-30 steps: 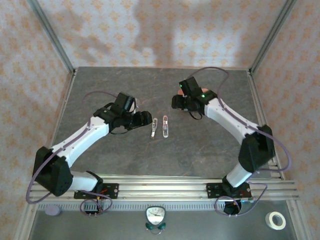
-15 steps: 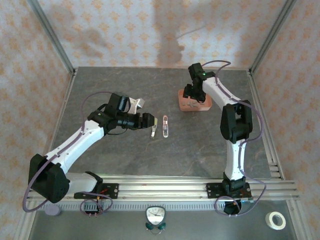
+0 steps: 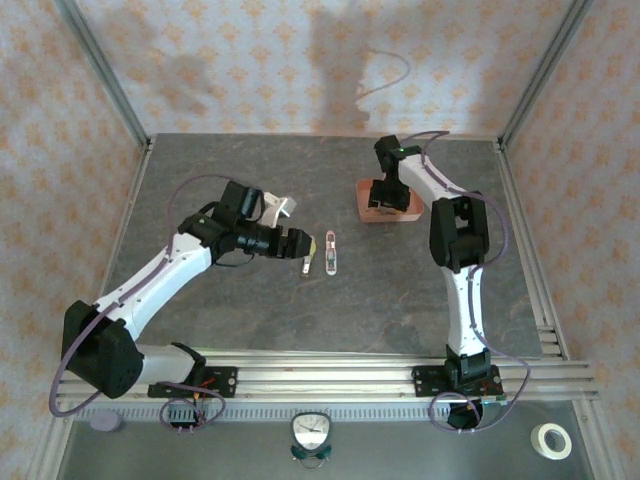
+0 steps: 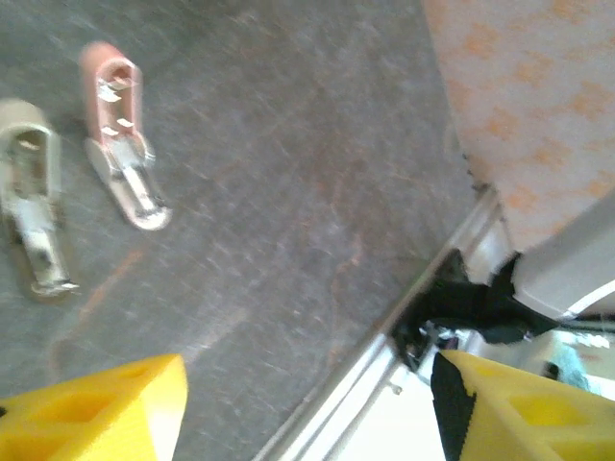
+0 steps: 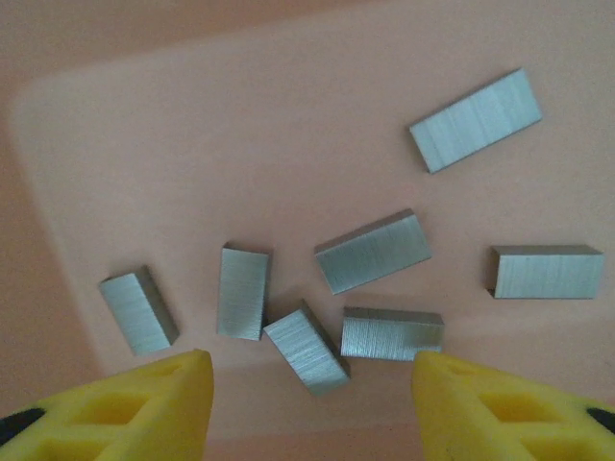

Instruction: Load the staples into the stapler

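Observation:
Several short grey staples (image 5: 373,252) lie scattered in a salmon-pink tray (image 5: 115,115), which sits at the back right of the table (image 3: 408,214). My right gripper (image 5: 312,408) hangs open just above them, one strip (image 5: 306,348) lying between its yellow fingertips; nothing is gripped. It hovers over the tray (image 3: 385,193). A pink stapler (image 4: 120,134) lies opened flat mid-table (image 3: 331,252), with a pale one (image 4: 31,197) beside it (image 3: 308,253). My left gripper (image 3: 292,243) is just left of them, open and holding nothing (image 4: 307,379).
The dark stone tabletop (image 3: 380,300) is bounded by aluminium rails (image 3: 340,365) at the near edge and frame posts (image 3: 105,70) at the back. A small clock (image 3: 312,432), a tape roll (image 3: 550,440) and a purple disc (image 3: 105,420) lie in front of the rails.
My right arm has folded upright and brought its gripper down over the tray, its jaws narrowing slightly. The left gripper has crept a little right toward the staplers.

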